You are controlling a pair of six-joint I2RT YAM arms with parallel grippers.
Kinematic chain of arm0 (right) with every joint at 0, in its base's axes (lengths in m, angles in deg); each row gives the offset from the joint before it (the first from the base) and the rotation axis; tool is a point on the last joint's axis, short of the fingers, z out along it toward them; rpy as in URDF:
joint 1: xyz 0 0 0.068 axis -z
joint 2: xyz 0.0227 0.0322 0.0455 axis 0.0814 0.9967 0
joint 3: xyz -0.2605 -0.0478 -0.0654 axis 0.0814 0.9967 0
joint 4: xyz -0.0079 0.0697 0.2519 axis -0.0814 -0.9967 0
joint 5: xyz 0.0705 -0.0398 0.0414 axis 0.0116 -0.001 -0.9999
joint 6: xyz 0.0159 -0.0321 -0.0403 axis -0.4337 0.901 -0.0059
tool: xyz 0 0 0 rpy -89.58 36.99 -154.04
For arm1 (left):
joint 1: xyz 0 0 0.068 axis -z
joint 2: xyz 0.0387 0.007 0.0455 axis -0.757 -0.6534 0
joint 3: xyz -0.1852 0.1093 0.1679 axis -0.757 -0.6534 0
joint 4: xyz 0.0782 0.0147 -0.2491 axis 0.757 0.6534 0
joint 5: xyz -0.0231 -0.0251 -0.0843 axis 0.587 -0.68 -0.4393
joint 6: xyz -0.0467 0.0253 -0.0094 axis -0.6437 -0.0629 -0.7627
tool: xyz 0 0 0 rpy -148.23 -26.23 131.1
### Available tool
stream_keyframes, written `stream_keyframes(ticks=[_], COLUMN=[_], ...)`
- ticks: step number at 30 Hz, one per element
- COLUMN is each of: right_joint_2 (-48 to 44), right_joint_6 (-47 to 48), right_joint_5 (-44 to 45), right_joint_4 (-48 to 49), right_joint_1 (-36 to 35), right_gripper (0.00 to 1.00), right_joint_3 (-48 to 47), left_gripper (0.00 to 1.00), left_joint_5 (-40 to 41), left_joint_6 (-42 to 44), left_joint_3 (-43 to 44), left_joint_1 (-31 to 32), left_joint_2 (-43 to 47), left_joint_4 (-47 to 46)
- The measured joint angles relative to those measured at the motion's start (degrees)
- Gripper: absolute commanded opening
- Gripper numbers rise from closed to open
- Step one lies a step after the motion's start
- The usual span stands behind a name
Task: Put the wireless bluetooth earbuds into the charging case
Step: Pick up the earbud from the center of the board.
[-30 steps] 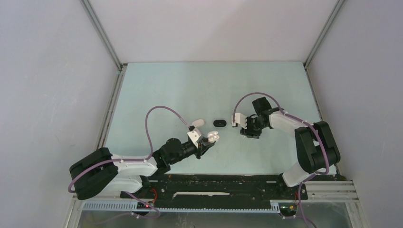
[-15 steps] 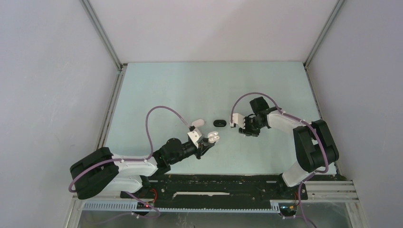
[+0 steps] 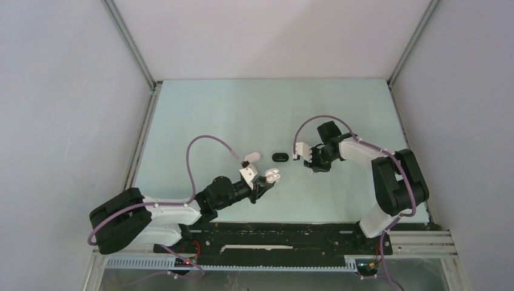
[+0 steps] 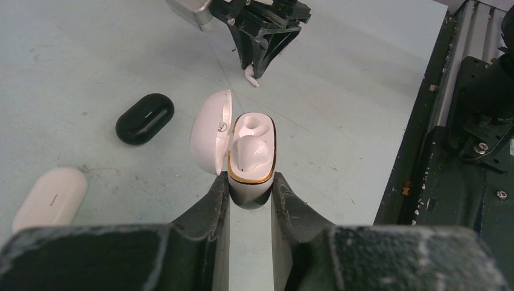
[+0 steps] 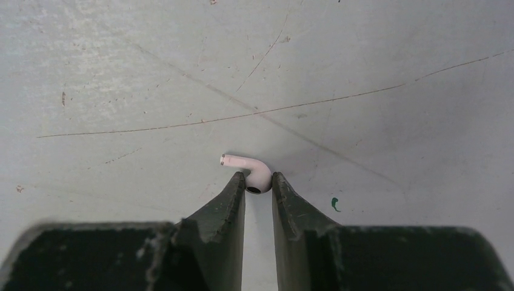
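Top external view: pale table [image 3: 242, 109] wide and bare ahead of both pincers, side walls well off, black base rail close behind. Open surface between the two pincers. Black case [image 3: 279, 157] and closed white case [image 3: 254, 156] just beyond the left gripper [image 3: 265, 180], side by side but apart.

Left gripper narrowed to a slim gap, fingers clamped on the rounded base of the charging case [image 4: 251, 188]. Case held clear of the table, long axis in line with the fingers, mouth facing up, lid [image 4: 209, 130] swung open to the pincer's left. Seated earbud [image 4: 250, 151] in the well nearer the fingers.

Right gripper [image 5: 257, 180] almost closed, tips down at the table, pinching the bulb of the loose earbud [image 5: 251, 168]. Stem lying flat, pointing to that pincer's left, long axis crosswise to the fingers. Scratched bare surface all around it.
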Motion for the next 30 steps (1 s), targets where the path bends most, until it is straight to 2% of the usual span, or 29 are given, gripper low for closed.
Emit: stream_keyframes(ticks=[4, 9, 13, 15, 16, 24, 30], right_joint_2=[-0.15, -2.84, -9.62, -13.94, -15.28, -24.81, -25.44], right_joint_6=[-1.25, -4.0, -6.19, -7.41, -7.85, -8.37, -5.88], right_joint_5=[0.46, 3.52, 4.92, 5.77, 6.1, 18.03, 24.81], right_joint_4=[-0.66, -5.01, -7.74, -8.31, -8.41, -9.07, -11.34], right_joint_1=[-0.09, -1.16, -2.25, -3.1, -3.52, -12.04, -12.7], right_gripper=[0.07, 0.07, 0.06, 0.0, 0.0, 0.0, 0.0], right_joint_3=[-0.04, 0.02, 0.07, 0.07, 0.07, -0.07, -6.1], left_gripper=[0.01, 0.01, 0.01, 0.01, 0.01, 0.01, 0.0], left_joint_5=[0.0, -0.09, -0.24, -0.28, -0.33, -0.57, -0.48], left_joint_6=[0.0, -0.02, -0.04, -0.04, -0.07, -0.22, -0.55], left_joint_3=[0.13, 0.98, 1.75, 1.92, 2.01, 2.21, 2.6], left_joint_1=[0.0, 0.02, 0.04, 0.13, 0.17, 0.28, 0.48], left_joint_2=[-0.35, -1.16, -1.68, -1.95, -2.14, -3.32, -4.15], left_joint_4=[0.04, 0.59, 0.74, 0.79, 0.81, 0.87, 0.9])
